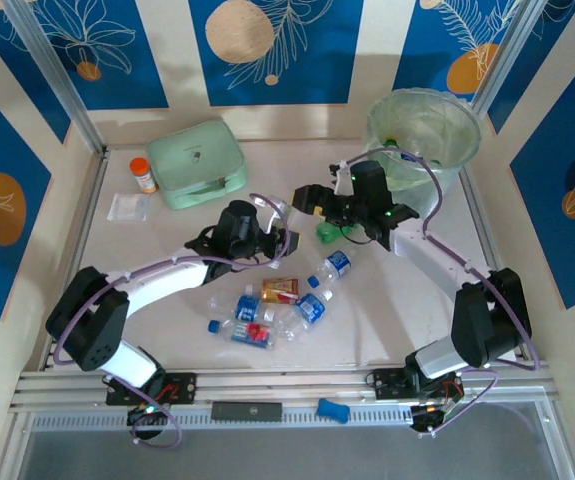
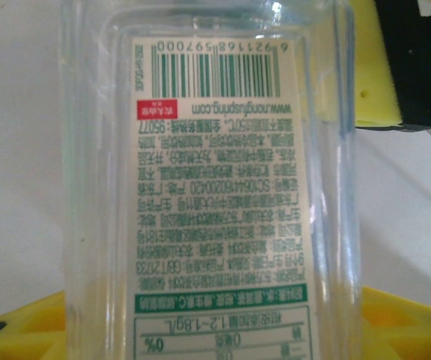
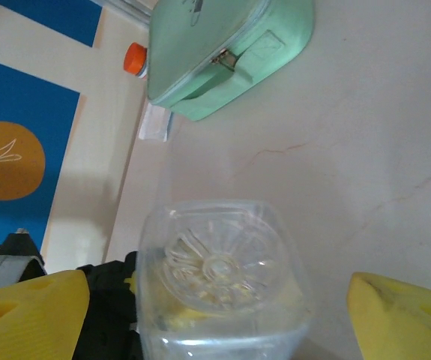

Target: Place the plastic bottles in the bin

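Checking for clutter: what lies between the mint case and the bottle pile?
The left claw, shut on a clear bottle, hangs between them in the top view.

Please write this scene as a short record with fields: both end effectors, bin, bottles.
left end effector: shut on a clear bottle
right end effector: open, fingers apart on both sides of that bottle's base
bin: upright at the far right corner
loose bottles: clustered on the table between the arms
green bottle: lying under the right arm

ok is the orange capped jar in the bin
No, the orange-capped jar stands on the table beside the mint-green case, well apart from the bin.
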Motion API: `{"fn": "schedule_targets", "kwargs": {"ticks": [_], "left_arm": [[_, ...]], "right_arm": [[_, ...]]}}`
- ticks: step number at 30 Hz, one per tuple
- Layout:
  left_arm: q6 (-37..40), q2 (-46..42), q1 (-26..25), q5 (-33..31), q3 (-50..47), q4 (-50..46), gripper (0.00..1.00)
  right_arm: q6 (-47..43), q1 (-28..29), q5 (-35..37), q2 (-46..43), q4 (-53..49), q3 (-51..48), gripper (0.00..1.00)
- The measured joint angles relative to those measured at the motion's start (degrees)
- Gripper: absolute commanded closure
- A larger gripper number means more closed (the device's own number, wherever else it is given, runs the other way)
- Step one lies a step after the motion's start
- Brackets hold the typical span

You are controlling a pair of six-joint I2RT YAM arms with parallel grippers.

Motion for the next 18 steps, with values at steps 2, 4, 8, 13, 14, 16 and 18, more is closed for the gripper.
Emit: {"fn": "schedule_targets", "kwargs": {"ticks": [2,4,8,13,14,16,18], "left_arm": [[-0.20,-0.20,0.00,0.04,-0.33,0.11,0.48],[-0.42,-0.48,0.00,0.15,-0.68,0.31,0.48],[-0.44,-1.20,0.00,0.17,-1.03,1.03,0.48],[-0.61,-1.46,0.00,0.17,-1.53,1.46,0.48],[-0.61,-1.46,0.00,0.20,-1.66,1.51,0.47],[-0.66,-1.49,0.00,0.17,-1.73,1.55,0.47],[-0.85,-1.53,0.00,0.20,-1.90,1.60,0.46]], "right_arm": [[0.13,0.42,-0.35,0.92,0.22,0.66,0.13],[0.15,0.79,-0.59,1.60,0.24,0.87,0.14],[0.42,1.20,-1.16,2.95,0.26,1.01,0.15],[1.09,1.60,-2.34,4.15,0.57,1.25,0.23],[1.27,1.70,-2.51,4.42,0.59,1.44,0.25],[1.36,1.84,-3.02,4.96,0.70,1.84,0.29],[1.66,2.01,-3.37,5.09,0.85,1.88,0.34]]}}
